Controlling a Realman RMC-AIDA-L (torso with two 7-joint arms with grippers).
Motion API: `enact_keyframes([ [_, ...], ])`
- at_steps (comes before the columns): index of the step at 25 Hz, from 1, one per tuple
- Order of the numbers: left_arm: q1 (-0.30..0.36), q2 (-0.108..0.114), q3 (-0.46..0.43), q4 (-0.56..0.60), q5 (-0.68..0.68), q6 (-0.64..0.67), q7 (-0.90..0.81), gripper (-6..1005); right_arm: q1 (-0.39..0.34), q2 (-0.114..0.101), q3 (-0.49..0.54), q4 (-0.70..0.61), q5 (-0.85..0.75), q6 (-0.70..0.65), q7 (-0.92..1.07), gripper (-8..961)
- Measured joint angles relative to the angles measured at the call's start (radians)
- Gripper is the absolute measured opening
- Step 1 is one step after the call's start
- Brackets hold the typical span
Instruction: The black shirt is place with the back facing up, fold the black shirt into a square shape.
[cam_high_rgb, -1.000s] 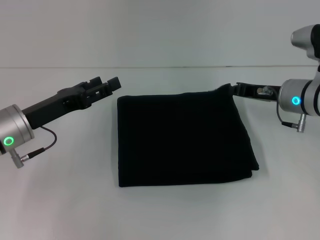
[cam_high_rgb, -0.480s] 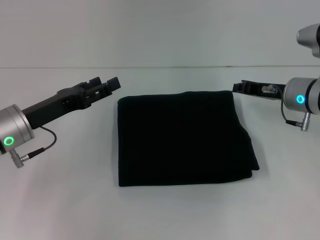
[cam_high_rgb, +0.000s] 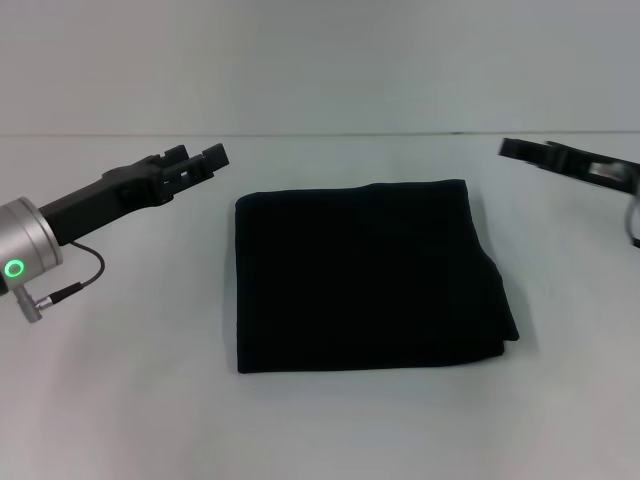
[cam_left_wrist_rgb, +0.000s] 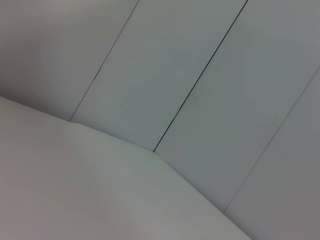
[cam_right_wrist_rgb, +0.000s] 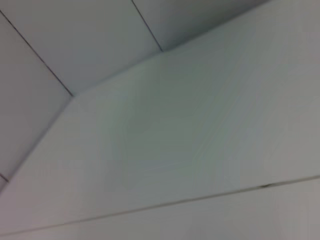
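Observation:
The black shirt (cam_high_rgb: 365, 275) lies folded into a rough square on the white table (cam_high_rgb: 120, 400), in the middle of the head view, with no lettering showing. My left gripper (cam_high_rgb: 197, 160) hangs above the table just off the shirt's far left corner, open and empty. My right gripper (cam_high_rgb: 525, 151) hovers to the right of the far right corner, clear of the cloth and open. Neither wrist view shows the shirt or any fingers.
A pale panelled wall (cam_high_rgb: 320, 60) rises behind the table's far edge. Both wrist views show only the wall panels (cam_left_wrist_rgb: 210, 75) and bare table surface (cam_right_wrist_rgb: 190, 130).
My right gripper let go of the shirt's far right corner and drew back to the right. The corner settled flat. My left gripper shifted slightly left.

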Motion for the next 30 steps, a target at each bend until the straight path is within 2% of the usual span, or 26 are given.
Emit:
enact_keyframes([
  [4,-0.003,0.004,0.0,0.003,0.003,0.005,0.002,855,-0.09,-0.032,0.002,-0.015,0.138,-0.142,-0.073,386],
  [7,-0.006,0.007,0.0,0.002,0.004,0.008,0.005,856,-0.145,-0.047,0.004,-0.015,0.203,-0.227,-0.129,627],
  [12,-0.011,0.008,0.001,0.003,0.005,0.021,0.005,859,-0.198,-0.069,0.005,-0.018,0.212,-0.322,-0.187,837],
  [18,-0.008,0.008,0.002,0.032,0.006,0.132,0.005,863,-0.251,-0.079,0.026,-0.038,0.212,-0.428,-0.275,931],
  [22,-0.004,0.009,0.013,0.077,0.006,0.205,0.006,866,-0.275,-0.08,0.044,-0.068,0.209,-0.482,-0.314,931],
  [30,-0.014,0.011,0.05,0.128,0.002,0.252,0.051,868,-0.298,-0.084,0.044,-0.099,0.198,-0.572,-0.39,930],
])
